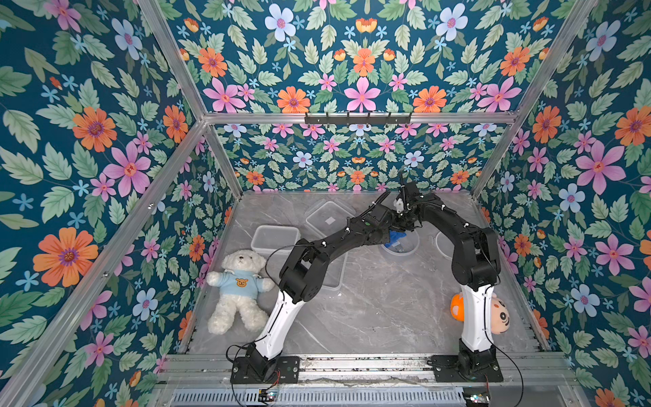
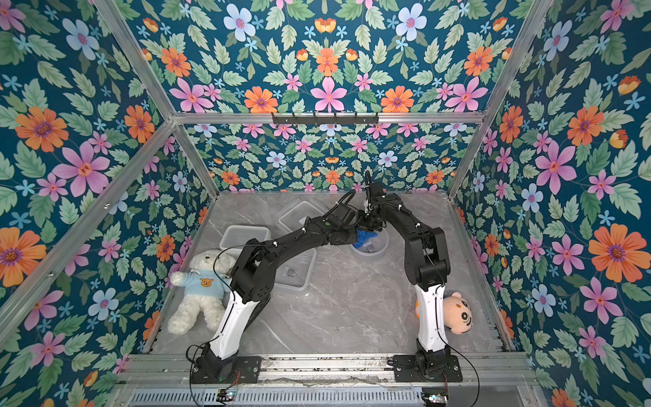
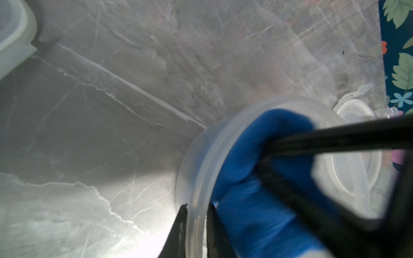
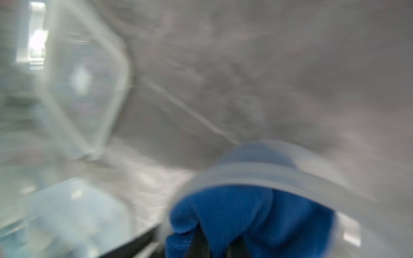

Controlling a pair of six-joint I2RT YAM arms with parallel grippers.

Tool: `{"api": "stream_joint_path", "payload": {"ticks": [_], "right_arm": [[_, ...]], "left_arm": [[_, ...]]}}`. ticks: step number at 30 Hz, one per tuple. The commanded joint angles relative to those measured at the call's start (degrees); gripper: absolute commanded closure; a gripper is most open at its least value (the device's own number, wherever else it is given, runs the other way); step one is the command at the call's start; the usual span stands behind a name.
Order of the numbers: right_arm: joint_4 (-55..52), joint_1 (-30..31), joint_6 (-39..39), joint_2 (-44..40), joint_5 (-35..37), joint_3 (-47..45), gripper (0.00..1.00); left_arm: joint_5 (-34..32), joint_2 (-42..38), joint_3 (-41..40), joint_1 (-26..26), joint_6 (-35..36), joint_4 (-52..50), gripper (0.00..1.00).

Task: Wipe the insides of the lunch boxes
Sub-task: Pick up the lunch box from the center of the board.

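The round lunch box [image 1: 405, 249] [image 2: 374, 249] stands at mid-right of the table, its rim [image 3: 223, 138] close in the left wrist view. My left gripper [image 3: 196, 206] is shut on its wall, one finger outside and one inside. A blue cloth [image 1: 395, 236] [image 3: 245, 169] [image 4: 234, 212] lies bunched inside it, and my right gripper [image 4: 215, 241] is shut on that cloth from above. The rectangular lunch box [image 1: 274, 238] [image 2: 245, 236] sits at the left. The large square lunch box [image 1: 334, 276] [image 2: 297, 271] lies partly hidden under the left arm.
A square lid [image 1: 329, 218] lies at the back and a round lid [image 1: 444, 245] [image 3: 355, 160] just right of the round box. A white teddy bear [image 1: 239, 289] lies front left. A plush toy [image 1: 500, 313], partly orange, sits behind the right arm.
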Motion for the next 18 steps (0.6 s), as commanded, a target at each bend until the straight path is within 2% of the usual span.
{"api": "stream_joint_path", "payload": {"ticks": [1, 4, 7, 13, 18], "right_arm": [[11.26, -0.40, 4.36, -2.73, -16.57, -4.83, 1.00], [14.12, -2.62, 6.01, -9.91, -15.81, -12.08, 1.00], [11.58, -5.26, 4.80, -18.83, -10.61, -16.58, 1.00], [-0.12, -6.38, -0.15, -34.65, 0.75, -20.76, 1.00], [-6.41, -6.39, -1.07, -44.57, 3.38, -31.03, 1.00]], "left_arm": [[0.57, 0.73, 1.07, 0.10, 0.71, -0.95, 0.82], [0.18, 1.24, 1.89, 0.53, 0.62, -1.68, 0.82], [-0.28, 1.58, 2.54, 0.89, 0.40, -2.04, 0.82], [-0.81, 3.94, 6.43, 1.60, -0.27, -3.10, 0.82], [-0.93, 5.62, 10.48, 1.87, -1.12, -3.45, 0.82]]}}
